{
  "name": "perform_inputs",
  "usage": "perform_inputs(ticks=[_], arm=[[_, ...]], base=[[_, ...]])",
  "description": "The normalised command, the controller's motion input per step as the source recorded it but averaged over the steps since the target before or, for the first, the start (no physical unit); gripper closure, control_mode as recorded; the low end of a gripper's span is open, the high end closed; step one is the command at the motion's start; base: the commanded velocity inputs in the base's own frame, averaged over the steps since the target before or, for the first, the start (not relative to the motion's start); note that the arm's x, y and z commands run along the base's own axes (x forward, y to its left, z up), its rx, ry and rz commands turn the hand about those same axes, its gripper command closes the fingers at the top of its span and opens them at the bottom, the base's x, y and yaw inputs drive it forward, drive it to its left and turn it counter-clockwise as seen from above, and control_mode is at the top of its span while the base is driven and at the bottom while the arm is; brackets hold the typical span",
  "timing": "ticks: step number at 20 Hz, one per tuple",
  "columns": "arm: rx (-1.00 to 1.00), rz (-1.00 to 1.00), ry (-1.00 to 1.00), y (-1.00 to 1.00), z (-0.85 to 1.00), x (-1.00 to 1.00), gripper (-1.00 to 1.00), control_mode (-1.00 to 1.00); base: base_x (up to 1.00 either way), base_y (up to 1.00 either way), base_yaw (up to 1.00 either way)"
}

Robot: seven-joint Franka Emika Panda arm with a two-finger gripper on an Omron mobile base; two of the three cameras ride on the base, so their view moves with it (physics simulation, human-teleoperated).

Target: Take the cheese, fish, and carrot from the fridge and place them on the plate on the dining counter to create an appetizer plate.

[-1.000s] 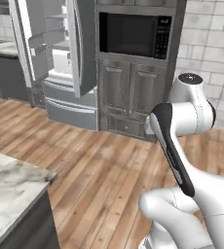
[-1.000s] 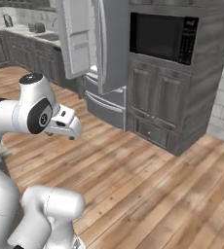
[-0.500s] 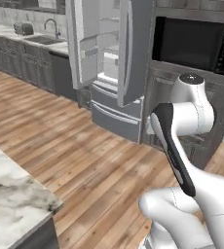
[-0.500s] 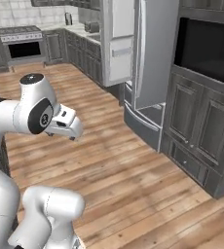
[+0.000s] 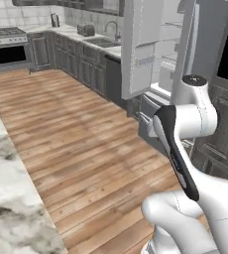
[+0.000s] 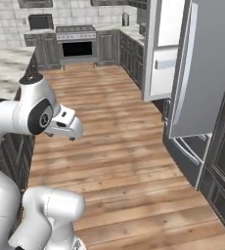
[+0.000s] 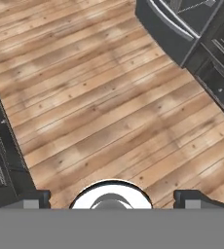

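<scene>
Wood plank floor (image 5: pixel 81 134); grey cabinets (image 5: pixel 84 67); range (image 6: pixel 76 45), perhaps tiled wall behind.

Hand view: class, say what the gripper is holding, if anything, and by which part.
Nothing is held. The gripper is open, its fingertips wide apart over bare wooden floor.

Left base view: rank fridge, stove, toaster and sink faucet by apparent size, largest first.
1. fridge, also much nearer the camera
2. stove
3. toaster and sink faucet: both small and far off, too alike to rank
</scene>
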Motion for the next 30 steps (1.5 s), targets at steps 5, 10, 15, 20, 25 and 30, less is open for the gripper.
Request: perform_inputs(ticks=[5,10,15,20,25,30], arm=[[0.0,0.0,0.0,0.0,0.0,0.0,-1.0,1.0],[0.0,0.0,0.0,0.0,0.0,0.0,-1.0,1.0],[0.0,0.0,0.0,0.0,0.0,0.0,-1.0,1.0],[0.0,0.0,0.0,0.0,0.0,0.0,-1.0,1.0],[0.0,0.0,0.0,0.0,0.0,0.0,-1.0,1.0],[0.0,0.0,0.0,0.0,0.0,0.0,-1.0,1.0]], base=[[1.0,-0.39,0.35],[1.0,-0.51,0.1],[1.0,-0.32,-0.04],[1.0,-0.03,-0.18],[0.98,0.0,-0.38],[0.72,-0.02,-0.55]])
